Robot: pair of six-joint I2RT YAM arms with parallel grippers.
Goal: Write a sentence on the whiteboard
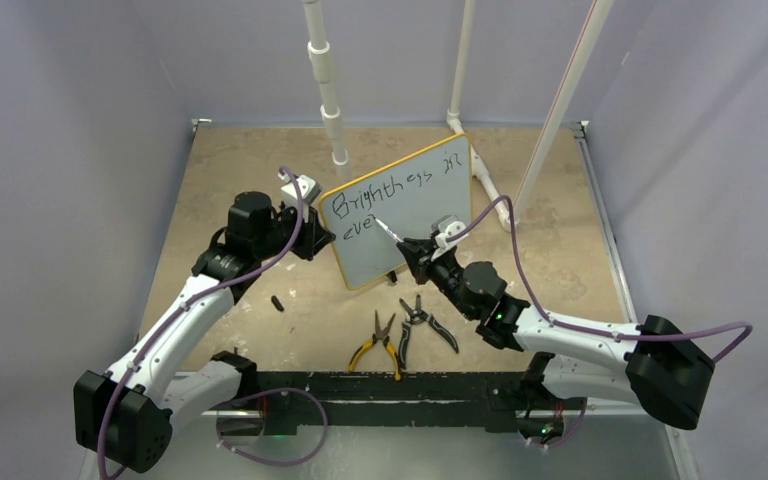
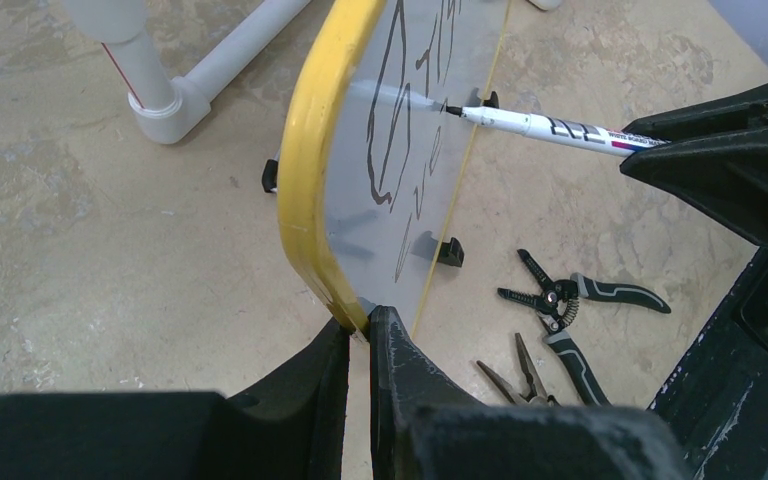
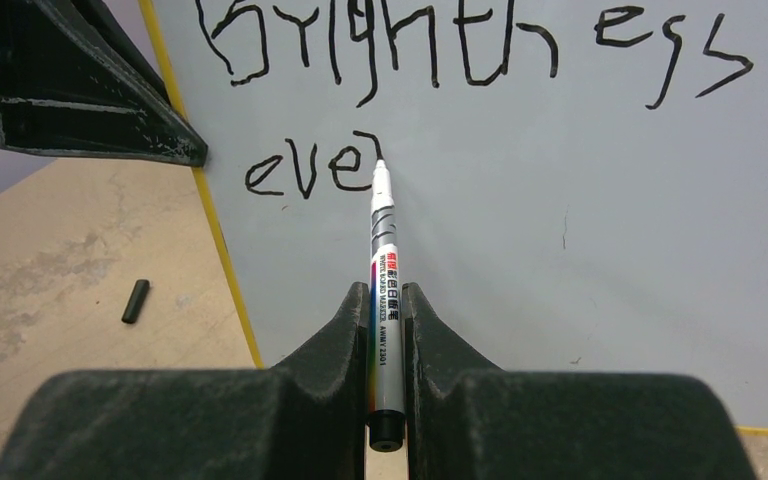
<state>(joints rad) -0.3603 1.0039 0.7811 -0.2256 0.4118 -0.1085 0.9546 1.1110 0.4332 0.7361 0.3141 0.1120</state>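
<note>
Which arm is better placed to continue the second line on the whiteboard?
Right arm: jaws shut on the white-barrelled marker, tip at the unfinished black handwritten second line on the small white yellow-rimmed whiteboard. Left arm: jaws clamp the board's rim, holding it.

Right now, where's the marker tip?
Right wrist view, centre: the marker, shut in the right gripper, has its tip on the whiteboard at the end of "eve" on the second line, below "Brightness".
</note>
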